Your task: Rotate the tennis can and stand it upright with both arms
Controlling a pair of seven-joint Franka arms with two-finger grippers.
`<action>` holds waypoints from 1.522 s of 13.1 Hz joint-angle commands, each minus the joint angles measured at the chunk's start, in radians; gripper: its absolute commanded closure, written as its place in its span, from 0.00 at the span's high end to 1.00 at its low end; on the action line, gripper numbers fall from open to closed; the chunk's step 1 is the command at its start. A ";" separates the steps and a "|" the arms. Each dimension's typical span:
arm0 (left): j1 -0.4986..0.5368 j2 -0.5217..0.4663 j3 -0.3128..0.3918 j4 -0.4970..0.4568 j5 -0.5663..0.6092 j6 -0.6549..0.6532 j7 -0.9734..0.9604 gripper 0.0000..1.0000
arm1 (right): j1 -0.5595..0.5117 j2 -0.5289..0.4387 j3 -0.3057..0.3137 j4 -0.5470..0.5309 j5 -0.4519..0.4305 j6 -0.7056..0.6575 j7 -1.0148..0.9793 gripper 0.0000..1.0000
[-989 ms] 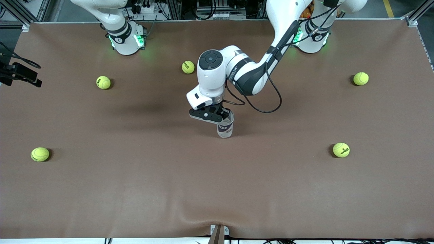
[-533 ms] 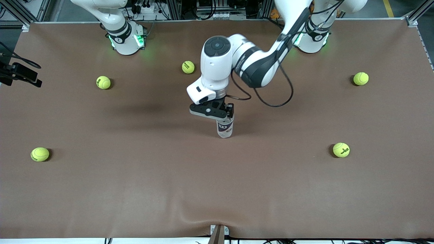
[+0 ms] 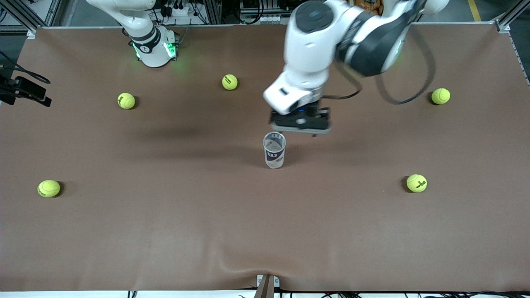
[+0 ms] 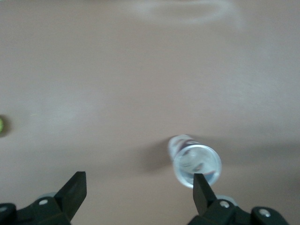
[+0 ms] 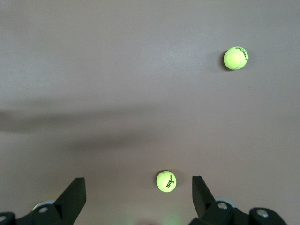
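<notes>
**Clear plastic tube upright at mid-table**

Tennis can (image 3: 274,150) stands upright on the brown table (image 3: 165,227), untouched. Left gripper (image 3: 301,124), fingers spread apart and empty, hangs above the table just beside the can. Right gripper (image 5: 136,199), fingers also apart, waits over two tennis balls (image 5: 166,181)

Even overhead light, soft shadows on the table (image 3: 165,231); the left arm (image 3: 331,37) motion-blurred, its wrist view hazy.

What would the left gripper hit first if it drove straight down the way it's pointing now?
Probably bare table. The left gripper is open and points down; the upright tennis can sits off-centre by one finger, which might clip its rim; depth is unclear.
</notes>
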 commanded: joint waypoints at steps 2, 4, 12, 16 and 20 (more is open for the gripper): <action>0.156 -0.122 -0.006 -0.029 -0.044 -0.137 0.181 1.00 | -0.001 0.011 0.001 0.021 0.007 -0.007 -0.008 1.00; 0.269 -0.165 -0.006 -0.030 -0.102 -0.223 0.303 1.00 | -0.001 0.011 0.001 0.021 0.007 -0.007 -0.008 1.00; 0.503 -0.305 -0.006 -0.128 -0.102 -0.346 0.457 1.00 | -0.001 0.011 0.001 0.021 0.007 -0.007 -0.008 1.00; 0.564 -0.353 -0.009 -0.199 -0.102 -0.345 0.469 1.00 | 0.001 0.011 0.001 0.021 0.007 -0.007 -0.008 1.00; 0.592 -0.356 -0.004 -0.210 -0.102 -0.343 0.497 1.00 | 0.001 0.011 0.001 0.021 0.007 -0.005 -0.008 1.00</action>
